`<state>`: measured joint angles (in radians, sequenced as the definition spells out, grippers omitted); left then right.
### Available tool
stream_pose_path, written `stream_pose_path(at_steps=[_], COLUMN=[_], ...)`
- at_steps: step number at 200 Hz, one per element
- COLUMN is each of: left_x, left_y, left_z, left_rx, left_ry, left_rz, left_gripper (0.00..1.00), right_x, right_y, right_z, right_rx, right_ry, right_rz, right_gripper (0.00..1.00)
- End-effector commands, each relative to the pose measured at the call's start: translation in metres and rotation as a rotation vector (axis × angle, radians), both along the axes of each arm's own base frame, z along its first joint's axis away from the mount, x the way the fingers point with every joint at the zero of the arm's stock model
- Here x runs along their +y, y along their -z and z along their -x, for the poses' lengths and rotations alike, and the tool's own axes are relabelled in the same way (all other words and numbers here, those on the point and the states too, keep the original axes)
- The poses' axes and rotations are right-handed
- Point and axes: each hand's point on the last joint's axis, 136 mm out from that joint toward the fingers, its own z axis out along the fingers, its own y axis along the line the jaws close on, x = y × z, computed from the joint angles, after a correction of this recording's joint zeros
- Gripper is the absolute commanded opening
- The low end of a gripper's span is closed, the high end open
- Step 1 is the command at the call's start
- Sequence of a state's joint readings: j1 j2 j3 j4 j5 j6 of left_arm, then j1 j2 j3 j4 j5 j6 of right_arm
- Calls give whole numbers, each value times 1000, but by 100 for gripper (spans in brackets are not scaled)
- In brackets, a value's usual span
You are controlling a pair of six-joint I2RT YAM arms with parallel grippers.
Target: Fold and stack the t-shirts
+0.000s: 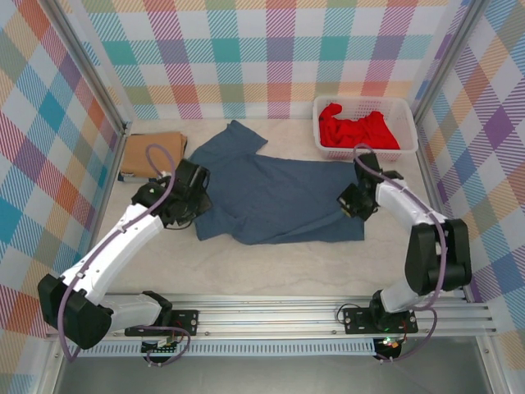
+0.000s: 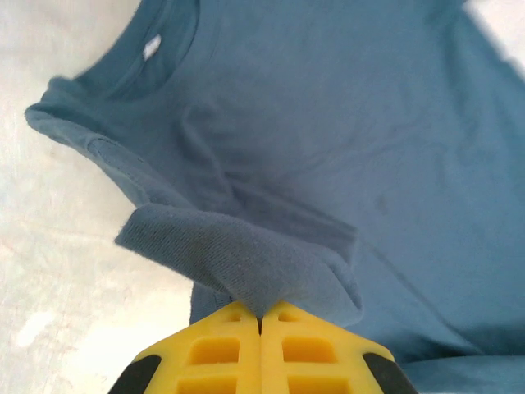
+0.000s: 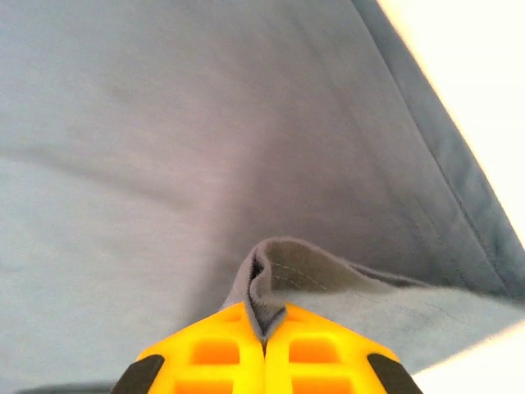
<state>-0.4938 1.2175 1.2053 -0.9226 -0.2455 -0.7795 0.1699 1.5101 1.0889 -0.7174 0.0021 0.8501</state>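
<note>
- Slate blue t-shirt (image 1: 279,193) lies spread out in the middle.
- Left gripper (image 2: 261,318) is clamped on a fold at its left edge.
- Right gripper (image 3: 264,328) pinches a fold at its right edge.
- Tan t-shirt (image 1: 152,154) sits folded far left; red t-shirt (image 1: 357,129) is heaped in the basket (image 1: 365,102), far right.

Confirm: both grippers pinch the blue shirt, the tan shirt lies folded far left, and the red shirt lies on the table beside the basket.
Not quite: the red shirt lies inside the white basket, not beside it, as the top external view shows. The left gripper and right gripper do pinch the blue shirt; the tan shirt lies folded far left.
</note>
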Motion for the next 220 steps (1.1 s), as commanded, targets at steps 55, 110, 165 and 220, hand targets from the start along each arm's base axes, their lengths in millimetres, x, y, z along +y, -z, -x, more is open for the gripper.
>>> stream_pose_path(at_steps=[55, 110, 165, 220], left_x=[31, 71, 70, 24], left_y=[-266, -373, -425, -392], left_z=[-28, 59, 85, -89], left_rx=[-728, -1151, -1285, -1038], left_ry=[-51, -70, 21, -8], left_rz=[8, 171, 168, -31], left_gripper=[0, 0, 0, 0], right_x=[2, -20, -35, -21], right_y=[-274, -390, -428, -379], right_z=[-22, 55, 87, -13], right_rx=[-672, -1106, -1267, -990], right_ry=[-101, -77, -24, -34], right_rz=[61, 63, 82, 125], right_gripper=[0, 0, 0, 0])
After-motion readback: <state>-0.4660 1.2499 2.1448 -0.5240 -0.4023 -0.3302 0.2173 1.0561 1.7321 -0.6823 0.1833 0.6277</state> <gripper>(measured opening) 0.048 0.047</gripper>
